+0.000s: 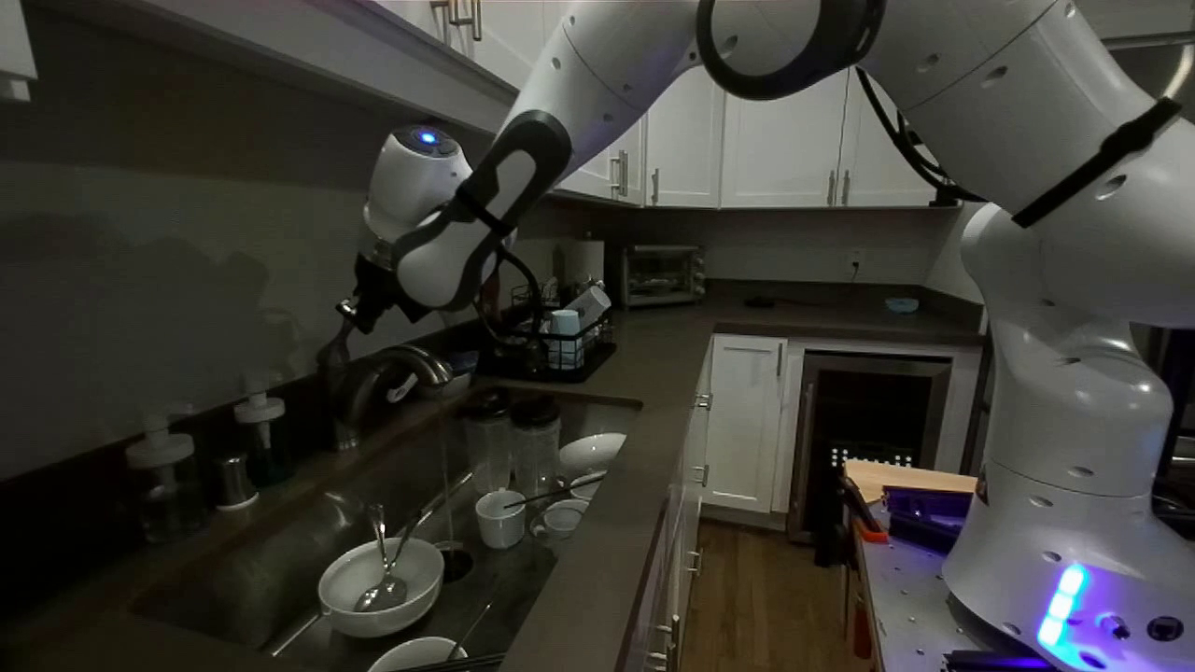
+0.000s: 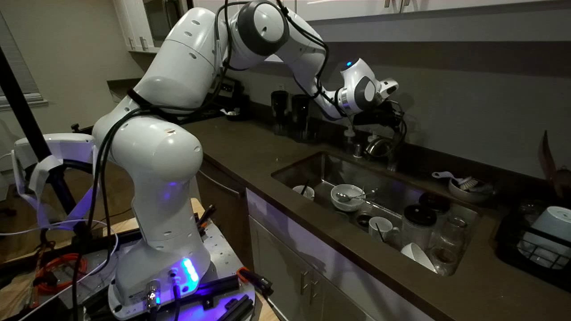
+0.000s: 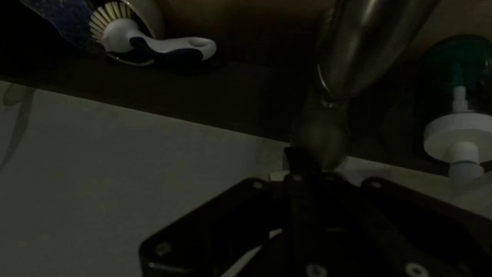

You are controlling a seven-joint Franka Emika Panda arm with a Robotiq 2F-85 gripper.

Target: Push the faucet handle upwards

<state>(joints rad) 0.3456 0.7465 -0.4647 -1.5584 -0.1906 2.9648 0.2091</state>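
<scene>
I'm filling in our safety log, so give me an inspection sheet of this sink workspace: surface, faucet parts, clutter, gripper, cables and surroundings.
Surface: smooth dark grey-brown countertop around a rectangular steel sink.
Job's things: slim silvery metal faucet handle, blurred; curved metal spout; a faint streak below it may be water.
Clutter: in the sink, round white bowl with silvery metal spoon, white mug, clear black-lidded jars.
Gripper: black fingers look drawn together at the handle; contact cannot be told.
Cables: black cables along the white robot arm.
Surroundings: black wire dish rack, white cabinets.
</scene>
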